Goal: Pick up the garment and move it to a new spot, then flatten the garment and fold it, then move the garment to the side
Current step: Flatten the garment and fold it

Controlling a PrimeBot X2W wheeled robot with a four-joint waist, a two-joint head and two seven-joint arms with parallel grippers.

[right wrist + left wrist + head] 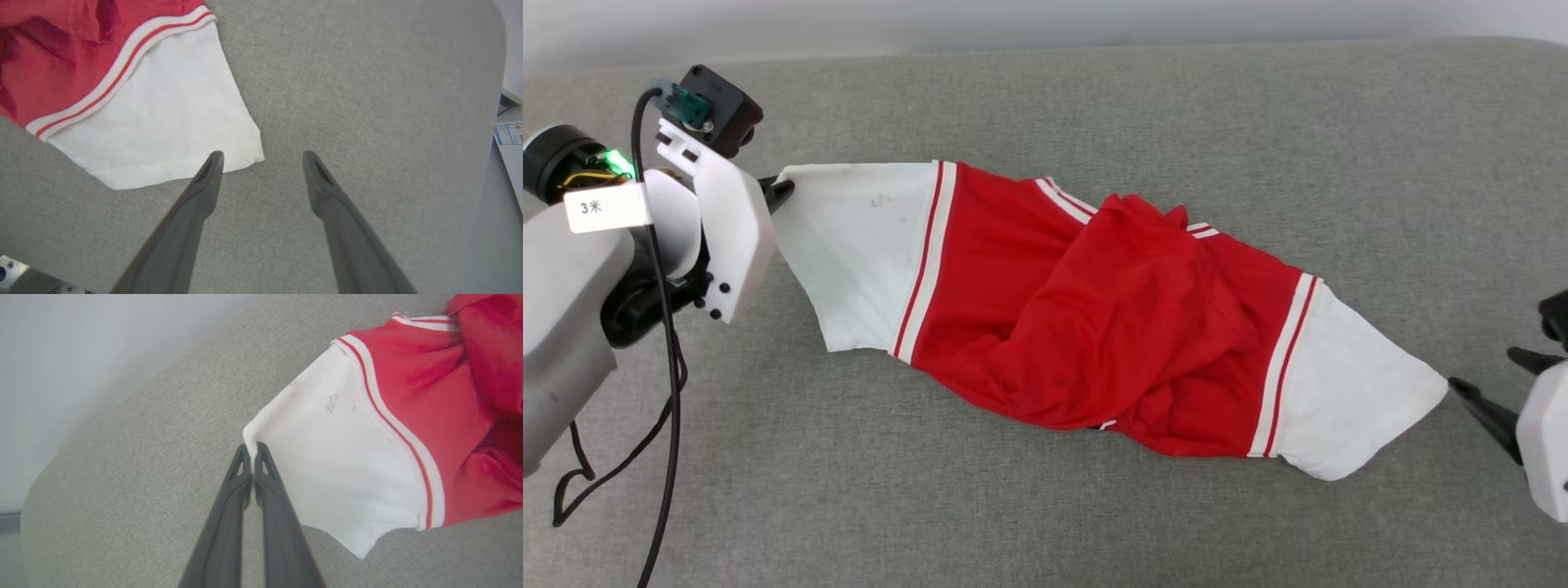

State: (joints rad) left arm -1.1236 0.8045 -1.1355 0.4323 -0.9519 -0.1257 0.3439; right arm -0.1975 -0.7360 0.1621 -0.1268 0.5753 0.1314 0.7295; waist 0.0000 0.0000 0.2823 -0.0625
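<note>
Right tool (1480, 367): wide open and holding nothing, low over the desk (1094, 523) at the near right. In the right wrist view (263, 155) one finger (208, 179) tip sits at the corner of the right sleeve (163, 110) and the other is over bare desk.

Risk at right tool: only the very corner of the sleeve lies between the jaws. Closing here may catch a sliver of hem, or nudge it aside and close on nothing.

Shirt (1094, 327): lies across the middle of the desk, running diagonally from the near right to the far left. A white sleeve is at each end, and the red body is bunched and twisted between them. No print shows.

Risk in shirt: pulling the two sleeves apart may tighten the twist into a rope rather than flatten it, and layers folded under would stay trapped.

Left sleeve (858, 245): drawn to a point at its outer corner.

Left tool (784, 189): closed on that corner, seen in the left wrist view (252, 447) as a thin pinch of hem between the tips.

Risk at left tool: so small a bite could slip under tension. With the right end free, a pull from here would likely drag the whole shirt rather than stretch it.

Desk edge (122, 400): curves away beyond the left tool, so a long pull that way might carry the sleeve towards it.
</note>
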